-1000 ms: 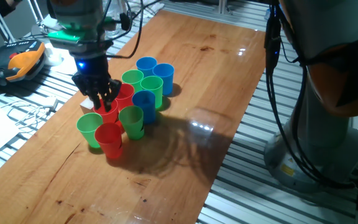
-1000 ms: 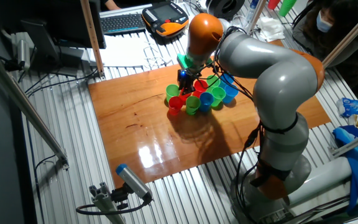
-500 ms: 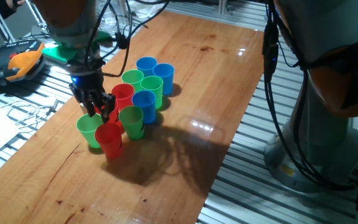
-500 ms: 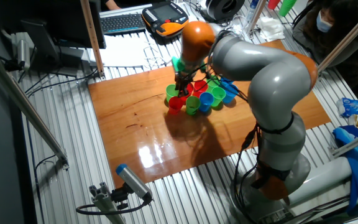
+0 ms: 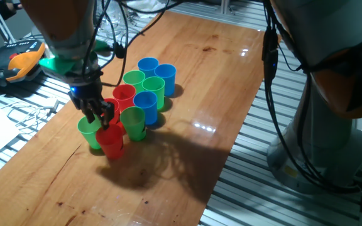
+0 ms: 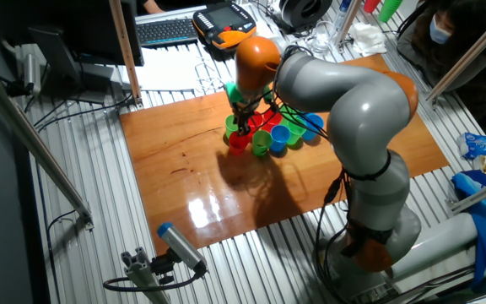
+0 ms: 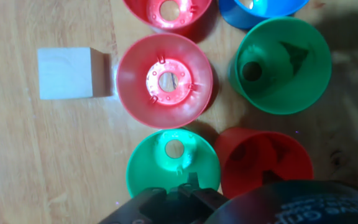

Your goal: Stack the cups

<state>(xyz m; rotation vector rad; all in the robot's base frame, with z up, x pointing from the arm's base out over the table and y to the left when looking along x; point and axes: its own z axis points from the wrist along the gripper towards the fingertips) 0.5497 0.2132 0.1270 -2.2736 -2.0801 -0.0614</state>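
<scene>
Count taken from one fixed view: ten cups on the table. Blue, three: the far blue cup (image 5: 148, 64), the right blue cup (image 5: 166, 73) touching it, and the near blue cup (image 5: 145, 102). Green, four: the far green cup (image 5: 133, 79), the right green cup (image 5: 154, 86), the near green cup (image 5: 132, 119) and the left green cup (image 5: 90, 129). Red, three: the far red cup (image 5: 124, 94), the near red cup (image 5: 111, 142) and the part-hidden red cup (image 5: 113, 110). The hand view takes in six of them: three red, two green, one blue. Pale wooden cube (image 7: 65, 73): one, left of the cluster
</scene>
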